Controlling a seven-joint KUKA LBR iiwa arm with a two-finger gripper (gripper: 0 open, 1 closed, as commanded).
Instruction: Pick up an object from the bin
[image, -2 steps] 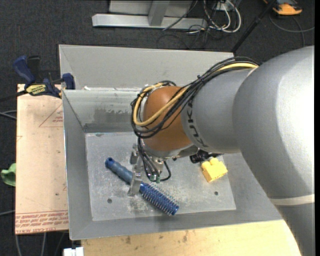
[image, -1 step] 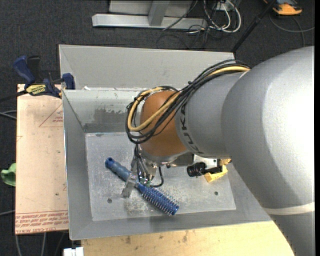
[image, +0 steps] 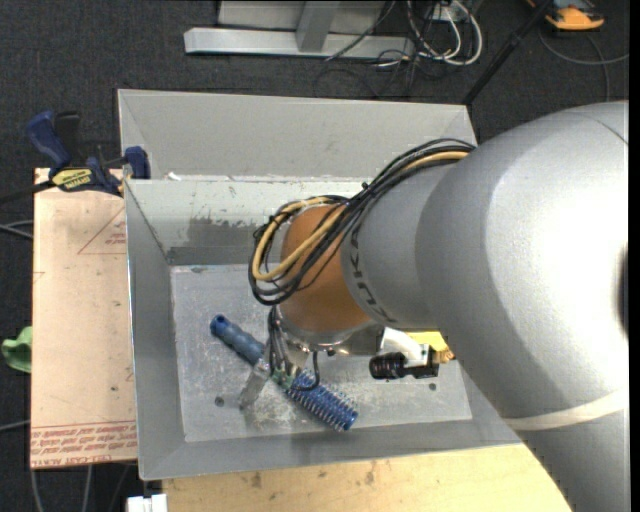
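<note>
Low in grey bin (image: 150, 300), pincer (image: 268, 385), its spread impossible to tell; blue brush (image: 235, 340) right under it, handle running up-left, bristles down-right; small black-and-yellow part (image: 400, 366) off to its right; best centred on brush neck, closed squarely, lifted straight.

No legible txt, labels or nos.; faint dark lettering (image: 362, 285) on arm (image: 500, 280), illegible.

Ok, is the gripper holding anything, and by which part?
Cannot tell. The gripper is down at the middle of the blue brush, between handle and bristles, with the brush lying on the bin floor.
</note>
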